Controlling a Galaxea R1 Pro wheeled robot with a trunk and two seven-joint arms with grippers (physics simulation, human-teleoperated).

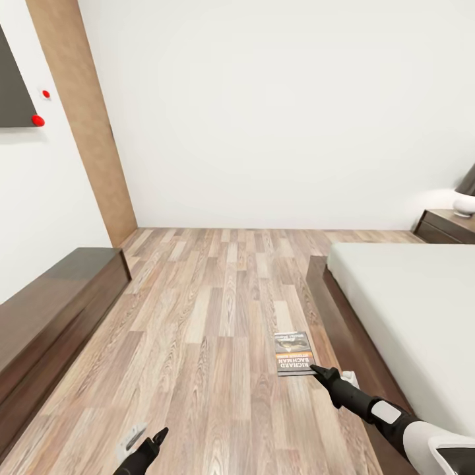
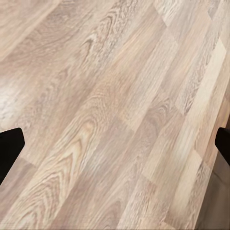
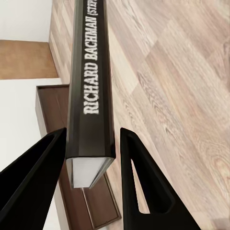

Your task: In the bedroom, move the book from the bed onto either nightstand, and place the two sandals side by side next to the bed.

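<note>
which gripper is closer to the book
Right. The right gripper has its fingers on either side of the book; the left gripper hangs open over bare floor, well off to its side.

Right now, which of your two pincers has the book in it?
The right pincer: the book is clamped between its two fingers. The left pincer is open, with just the wood floor showing between its fingers.

One book [image 1: 294, 354], one bed [image 1: 409, 310], one nightstand [image 1: 446, 227], one lamp [image 1: 465, 196], two pincers: left [image 1: 146, 443], right [image 1: 319, 373].
</note>
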